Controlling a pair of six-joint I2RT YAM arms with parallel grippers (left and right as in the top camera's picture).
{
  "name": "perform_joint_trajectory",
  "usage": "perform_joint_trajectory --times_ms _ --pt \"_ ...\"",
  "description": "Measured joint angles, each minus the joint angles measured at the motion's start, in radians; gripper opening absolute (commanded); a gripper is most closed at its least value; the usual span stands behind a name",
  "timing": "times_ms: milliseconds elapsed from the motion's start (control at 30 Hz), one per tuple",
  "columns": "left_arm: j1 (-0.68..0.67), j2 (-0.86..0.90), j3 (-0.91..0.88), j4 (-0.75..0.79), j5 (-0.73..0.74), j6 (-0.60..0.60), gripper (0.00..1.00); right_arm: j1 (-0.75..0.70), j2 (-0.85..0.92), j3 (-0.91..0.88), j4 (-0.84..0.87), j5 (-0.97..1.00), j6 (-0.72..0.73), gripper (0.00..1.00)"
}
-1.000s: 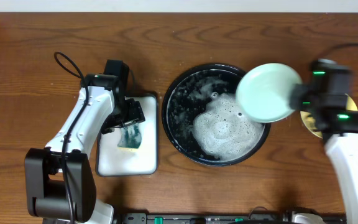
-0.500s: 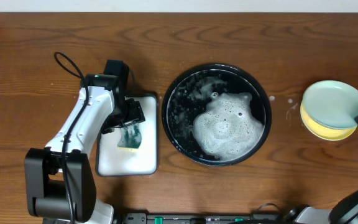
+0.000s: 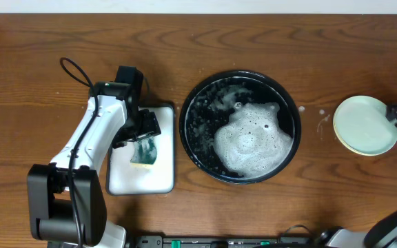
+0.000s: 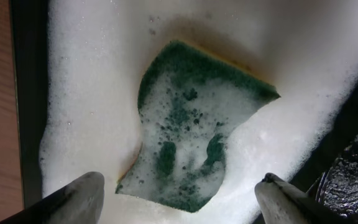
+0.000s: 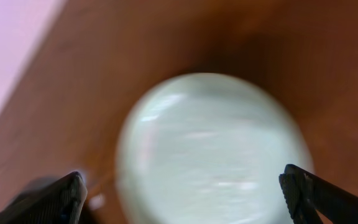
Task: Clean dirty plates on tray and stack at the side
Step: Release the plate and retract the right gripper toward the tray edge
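Since 1 second ago, your right arm has carried the mint-green plate (image 3: 365, 125) away from the rim of the black tray (image 3: 190, 124) and out to the right side of the table (image 3: 288, 41). That plate now lies flat on top of a yellow plate (image 3: 355, 151), whose edge peeks out at the bottom. So you can count 2 plates in the stack. If a 3rd one hides under them, you cannot tell.

Your right gripper (image 5: 188, 190) has let go. Its 2 fingers stand wide apart, 1 on each side above the plate, though that picture is blurry.

You have 1 black tray in the middle of the table, with white suds (image 3: 250, 141) piled in its right half.

Your left arm has not moved. Your left gripper (image 4: 182, 190) hangs over 1 green sponge (image 4: 191, 124), its 2 fingers spread wide and holding nothing. The sponge lies in foam on 1 black tray (image 3: 126, 180), just left of the round one.
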Motion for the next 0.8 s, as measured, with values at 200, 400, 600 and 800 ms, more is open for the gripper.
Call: perform_joint_trajectory --times_ms 200,400,600,800 --pt "0.0 0.0 0.0 -0.001 0.0 0.0 0.83 0.256 -0.257 0.003 -0.145 -0.053 -0.023 0.99" --pt "0.0 0.0 0.0 -0.001 0.0 0.0 0.83 0.591 -0.369 0.008 -0.31 -0.028 -0.084 0.99" --pt "0.0 0.0 0.0 0.0 0.0 0.0 0.83 0.818 -0.357 0.007 -0.388 0.163 -0.128 0.99" --pt "0.0 0.0 0.0 -0.001 0.0 0.0 0.83 0.878 -0.355 0.007 -0.382 0.256 -0.135 0.99"
